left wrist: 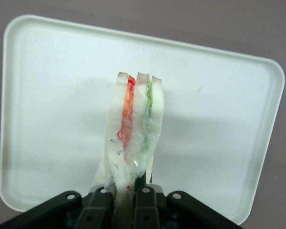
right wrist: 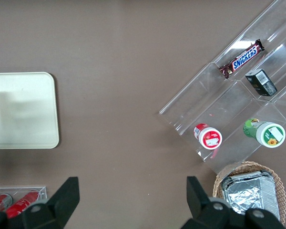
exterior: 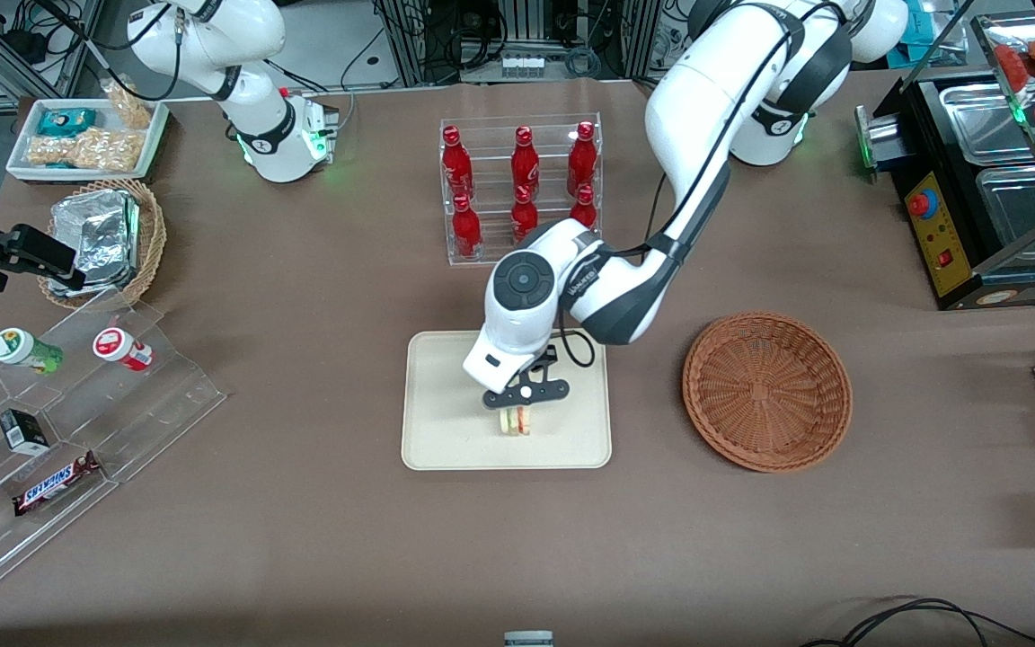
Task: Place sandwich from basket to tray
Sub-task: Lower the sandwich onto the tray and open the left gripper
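My left gripper (exterior: 517,409) hangs over the middle of the cream tray (exterior: 446,440), shut on the wrapped sandwich (exterior: 515,420). In the left wrist view the sandwich (left wrist: 133,129) stands on edge between the fingers (left wrist: 145,200), its white bread with red-orange and green layers showing, over the tray (left wrist: 47,119). I cannot tell whether its lower edge touches the tray. The reddish-brown basket (exterior: 766,391) sits empty beside the tray, toward the working arm's end of the table.
A clear rack of red bottles (exterior: 520,184) stands farther from the front camera than the tray. Toward the parked arm's end are a clear stepped snack stand (exterior: 68,449), a tan basket of foil packages (exterior: 104,238) and a white snack tray (exterior: 86,135). A black appliance (exterior: 985,198) stands at the working arm's end.
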You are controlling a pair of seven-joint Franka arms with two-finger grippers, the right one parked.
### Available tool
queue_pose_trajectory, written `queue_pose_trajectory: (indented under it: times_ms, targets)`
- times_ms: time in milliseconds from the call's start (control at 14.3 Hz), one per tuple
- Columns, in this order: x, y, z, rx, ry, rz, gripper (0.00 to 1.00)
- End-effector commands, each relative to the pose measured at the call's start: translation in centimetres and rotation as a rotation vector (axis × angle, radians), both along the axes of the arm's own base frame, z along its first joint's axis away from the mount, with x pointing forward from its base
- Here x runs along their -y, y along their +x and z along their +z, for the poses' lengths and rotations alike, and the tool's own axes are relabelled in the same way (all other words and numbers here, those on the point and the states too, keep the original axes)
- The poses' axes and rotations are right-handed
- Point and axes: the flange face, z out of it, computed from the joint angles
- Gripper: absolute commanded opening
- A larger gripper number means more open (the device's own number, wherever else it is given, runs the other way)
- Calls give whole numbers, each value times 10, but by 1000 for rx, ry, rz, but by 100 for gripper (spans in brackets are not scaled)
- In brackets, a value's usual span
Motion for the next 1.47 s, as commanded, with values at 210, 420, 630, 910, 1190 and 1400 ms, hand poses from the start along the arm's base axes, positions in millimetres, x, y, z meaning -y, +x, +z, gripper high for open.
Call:
queue_pose_trajectory:
  times_ms: [210, 420, 630, 910, 1190, 1400]
  targets:
    - [1, -4, -39, 24, -22, 6, 2]
    - [7, -10, -52, 65, -73, 6, 68]
    - [6, -10, -20, 47, -67, 78, 100]
    - [-8, -12, 73, 81, -51, 69, 100]
    - [-64, -11, 148, 29, 33, 52, 100]
    - [-119, -6, 172, -54, 129, 118, 100]
